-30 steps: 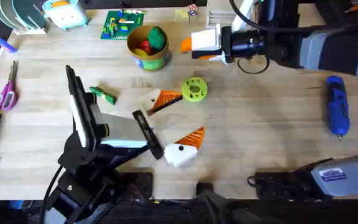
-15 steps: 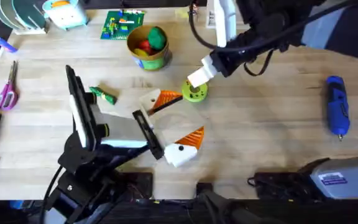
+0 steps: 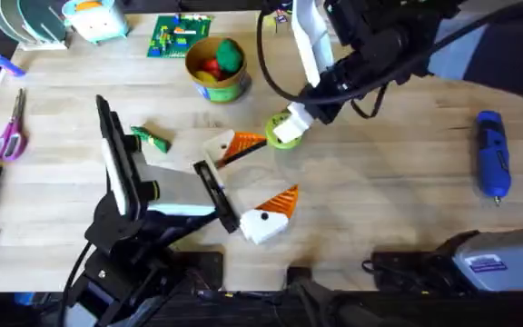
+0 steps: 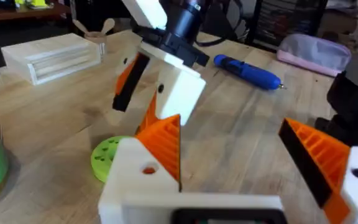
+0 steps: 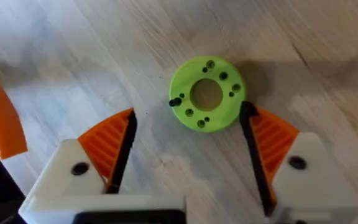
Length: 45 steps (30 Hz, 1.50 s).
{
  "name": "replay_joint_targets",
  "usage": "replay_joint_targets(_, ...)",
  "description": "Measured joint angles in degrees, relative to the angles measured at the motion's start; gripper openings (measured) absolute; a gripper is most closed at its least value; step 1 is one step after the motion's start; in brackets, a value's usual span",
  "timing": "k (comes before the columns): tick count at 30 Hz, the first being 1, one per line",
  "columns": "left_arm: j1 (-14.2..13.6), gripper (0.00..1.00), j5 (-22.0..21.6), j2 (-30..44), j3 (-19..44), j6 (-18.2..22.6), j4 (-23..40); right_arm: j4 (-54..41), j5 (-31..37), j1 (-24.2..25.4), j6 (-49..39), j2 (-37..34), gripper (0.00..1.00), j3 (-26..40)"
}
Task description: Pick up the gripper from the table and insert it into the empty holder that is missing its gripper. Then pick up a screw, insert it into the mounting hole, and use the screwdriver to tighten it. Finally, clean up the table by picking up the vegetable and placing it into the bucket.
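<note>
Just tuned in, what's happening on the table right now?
The right gripper hangs open just above the green disc, which has a small dark screw at its rim. The left gripper sits open and holds nothing. The blue screwdriver lies untouched at the right, and the leafy vegetable is still outside the bucket.

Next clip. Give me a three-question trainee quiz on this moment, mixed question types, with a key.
1. True or false: the right gripper is open above the lime-green disc.
2. Where does the screwdriver lie? A) in the bucket B) on the table's right side C) in the left gripper
3. Fill in: the green vegetable lies on the ____.

Key: 1 true; 2 B; 3 table.
</note>
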<state>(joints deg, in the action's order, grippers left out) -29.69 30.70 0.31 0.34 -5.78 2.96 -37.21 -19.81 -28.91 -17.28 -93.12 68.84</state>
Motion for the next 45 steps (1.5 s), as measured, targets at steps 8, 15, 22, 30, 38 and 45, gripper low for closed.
replay_joint_targets(8, 0.0, 0.992, 0.0, 0.0, 0.0, 0.0, 0.0, 0.4, 2.7, -5.0, -1.2, -1.4, 0.798, -1.5)
replay_joint_targets(15, 0.0, 0.992, 0.0, 0.0, 0.0, 0.0, 0.0, 1.4, 3.5, -7.0, -1.3, -2.0, 0.66, -1.6)
replay_joint_targets(22, 0.0, 0.992, 0.0, 0.0, 0.0, 0.0, 0.0, 1.9, 3.5, -7.3, -1.4, -5.9, 0.593, -1.6)
replay_joint_targets(30, 0.0, 0.993, 0.0, 0.0, 0.0, 0.0, 0.0, 3.4, 3.6, -7.3, -1.4, -6.8, 0.476, -1.7)
replay_joint_targets(38, 0.0, 0.993, 0.0, 0.0, 0.0, 0.0, 0.0, 4.6, 8.3, -7.8, -1.2, -8.4, 0.289, -1.7)
replay_joint_targets(45, 0.0, 0.993, 0.0, 0.0, 0.0, 0.0, 0.0, 5.5, 9.9, -8.0, -0.6, -8.4, 0.017, -1.7)
